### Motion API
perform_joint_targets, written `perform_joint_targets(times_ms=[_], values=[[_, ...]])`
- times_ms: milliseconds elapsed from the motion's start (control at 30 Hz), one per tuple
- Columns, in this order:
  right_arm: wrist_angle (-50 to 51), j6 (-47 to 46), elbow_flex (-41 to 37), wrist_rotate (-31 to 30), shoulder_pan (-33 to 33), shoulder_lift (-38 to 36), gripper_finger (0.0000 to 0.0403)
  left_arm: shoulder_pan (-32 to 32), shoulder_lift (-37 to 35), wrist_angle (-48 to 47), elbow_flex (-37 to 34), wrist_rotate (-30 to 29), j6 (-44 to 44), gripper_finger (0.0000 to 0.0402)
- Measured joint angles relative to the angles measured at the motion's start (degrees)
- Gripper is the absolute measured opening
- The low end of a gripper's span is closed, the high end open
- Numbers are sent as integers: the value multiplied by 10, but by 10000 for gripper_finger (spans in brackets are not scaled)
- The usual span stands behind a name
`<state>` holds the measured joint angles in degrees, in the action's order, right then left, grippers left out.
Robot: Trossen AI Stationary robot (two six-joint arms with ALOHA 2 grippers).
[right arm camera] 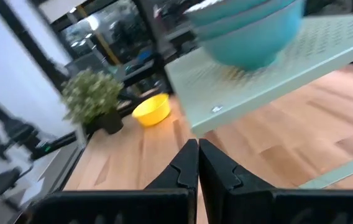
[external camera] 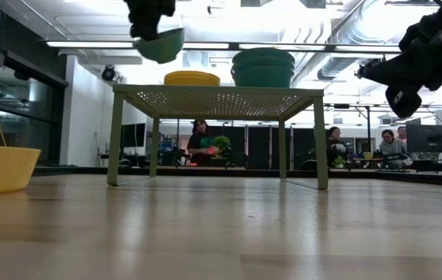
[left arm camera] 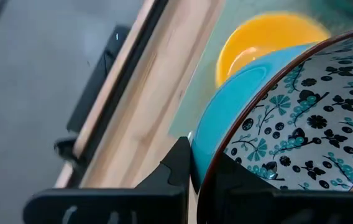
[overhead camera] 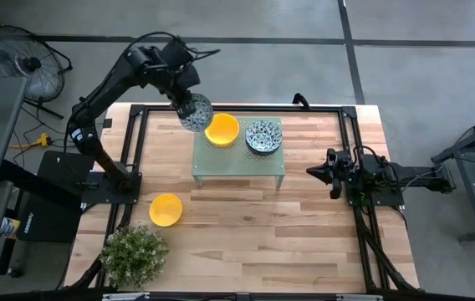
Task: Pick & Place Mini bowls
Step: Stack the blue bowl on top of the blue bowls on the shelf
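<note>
My left gripper (overhead camera: pixel 181 94) hangs over the far left corner of the pale green stand (overhead camera: pixel 212 167), shut on a blue-green patterned mini bowl (overhead camera: pixel 195 112), seen tilted in the low view (external camera: pixel 161 45). On the stand sit yellow bowls (overhead camera: pixel 222 129) in a stack (external camera: pixel 192 78) and a stack of patterned bowls (overhead camera: pixel 263 135), both resting on their bases. One more yellow bowl (overhead camera: pixel 165 209) stands on the table near the left side. My right gripper (overhead camera: pixel 317 171) waits shut, right of the stand and above the table. My left gripper pinches the patterned bowl's rim (left arm camera: pixel 204 177), with one finger (left arm camera: pixel 179 165) on the teal outer wall and the other inside on the patterned face. The bowl is lifted clear and tilted, hanging below the fingers over the stand's far left corner.
A leafy potted plant (overhead camera: pixel 135 253) stands at the near left corner. Black frame rails (overhead camera: pixel 137 142) run along the table's left, far and right sides. Bare wood (overhead camera: pixel 263 234) lies between the stand and the near edge. People sit in the room beyond the table (external camera: pixel 199 140).
</note>
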<state>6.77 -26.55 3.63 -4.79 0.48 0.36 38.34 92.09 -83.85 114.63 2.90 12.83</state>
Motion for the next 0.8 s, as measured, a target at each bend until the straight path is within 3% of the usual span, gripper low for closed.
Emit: perform_joint_targets(times_ms=[100, 267, 400, 500, 667, 800], values=[[-29, -21, -1, -11, 0, 0, 0, -25, 0, 33, 0, -16, -11, 7], [-48, -200, -1, -1, 0, 0, 0, -55, 0, 112, 0, -42, -16, 7], [-52, -228, -1, -42, 0, 3, 0, -80, 0, 186, 0, -74, -13, 7], [-85, -233, -1, -48, 0, 3, 0, -93, 0, 220, 0, -97, -12, 7], [-205, -149, 2, 22, 0, 4, 0, -113, 0, 267, 0, -129, 0, 7], [-163, -102, 42, 2, 0, 24, 1, -131, 3, 300, 0, -155, 17, 7]])
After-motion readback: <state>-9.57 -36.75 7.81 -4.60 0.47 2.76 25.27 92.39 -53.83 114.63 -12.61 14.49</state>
